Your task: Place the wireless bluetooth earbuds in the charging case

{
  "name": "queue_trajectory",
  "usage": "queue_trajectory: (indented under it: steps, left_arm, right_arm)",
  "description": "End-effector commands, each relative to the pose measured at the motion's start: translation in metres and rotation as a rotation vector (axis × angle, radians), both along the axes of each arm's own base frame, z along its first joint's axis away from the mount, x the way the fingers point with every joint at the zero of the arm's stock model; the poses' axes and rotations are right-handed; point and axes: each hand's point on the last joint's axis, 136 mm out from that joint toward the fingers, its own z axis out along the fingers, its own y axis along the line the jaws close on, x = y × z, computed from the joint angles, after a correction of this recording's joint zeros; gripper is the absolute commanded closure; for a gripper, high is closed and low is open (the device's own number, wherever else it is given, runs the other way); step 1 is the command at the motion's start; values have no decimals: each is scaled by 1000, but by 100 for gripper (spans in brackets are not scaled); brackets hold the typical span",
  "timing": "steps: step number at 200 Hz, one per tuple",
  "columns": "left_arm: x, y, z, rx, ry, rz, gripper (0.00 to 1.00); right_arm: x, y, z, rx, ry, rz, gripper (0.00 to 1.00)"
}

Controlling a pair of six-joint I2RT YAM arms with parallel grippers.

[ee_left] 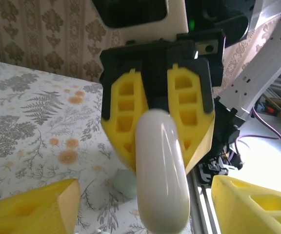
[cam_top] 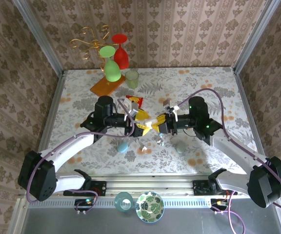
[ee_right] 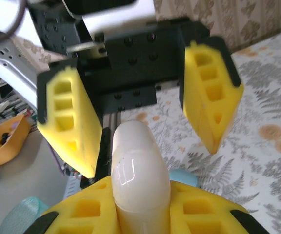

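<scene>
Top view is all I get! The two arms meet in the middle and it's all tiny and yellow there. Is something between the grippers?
Observer: Yes. The wrist views show a smooth, glossy white oval thing there.
Operator: Who's holding it?
Observer: The right gripper. Its yellow fingers press on both sides of it.
Operator: And the other one?
Observer: The left gripper is open. Its fingers stand on either side of the thing's far end, not touching it.
</scene>
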Motion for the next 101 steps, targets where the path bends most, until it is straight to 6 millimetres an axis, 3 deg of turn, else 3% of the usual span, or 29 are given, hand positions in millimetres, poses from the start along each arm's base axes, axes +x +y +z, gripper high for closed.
queue_trajectory:
  steps: [1, 45, 101]
  left_arm:
    - [4, 2, 40, -168, -120, 59, 29]
    - [7, 0, 52, -282, -154, 96, 34]
    - [6, -5, 59, -313, -131, 59, 52]
  right_arm:
    - [5, -3, 40, 122, -68, -53, 84]
    - [11, -7, 64, 249, -74, -105, 86]
    - [12, -6, 60, 257, -61, -114, 86]
